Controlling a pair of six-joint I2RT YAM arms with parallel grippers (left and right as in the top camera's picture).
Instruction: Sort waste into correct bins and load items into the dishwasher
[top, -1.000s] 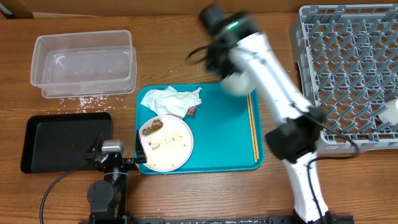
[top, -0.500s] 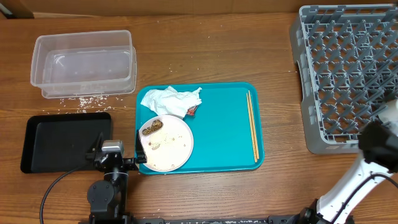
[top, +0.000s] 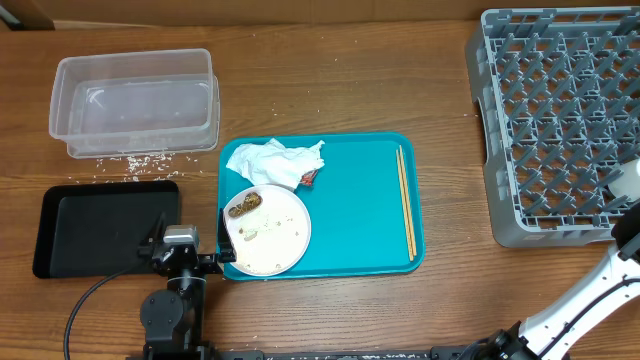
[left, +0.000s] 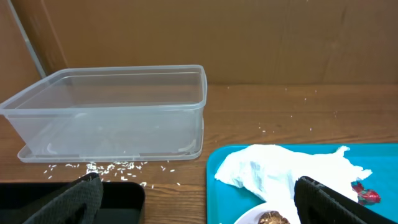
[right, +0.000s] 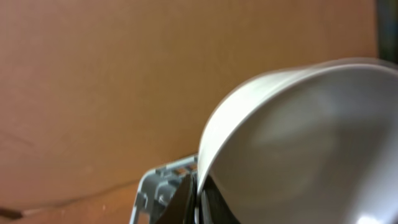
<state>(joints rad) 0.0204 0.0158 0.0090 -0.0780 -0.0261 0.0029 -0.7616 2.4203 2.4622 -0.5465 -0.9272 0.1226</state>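
Though nearly off-frame overhead, right end effector (right: 194, 198), wrist-side, tight on pale grey bowl (right: 298, 137).

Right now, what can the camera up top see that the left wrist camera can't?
Only the overhead view shows the grey dish rack, the chopsticks lying on the teal tray, and a pale grey bowl at the right edge. Only the left wrist view shows more than the foot of the tall brown board behind the table, and the left gripper up close. Both show the clear tub, the rice grains beside it, the crumpled napkin and the red wrapper.
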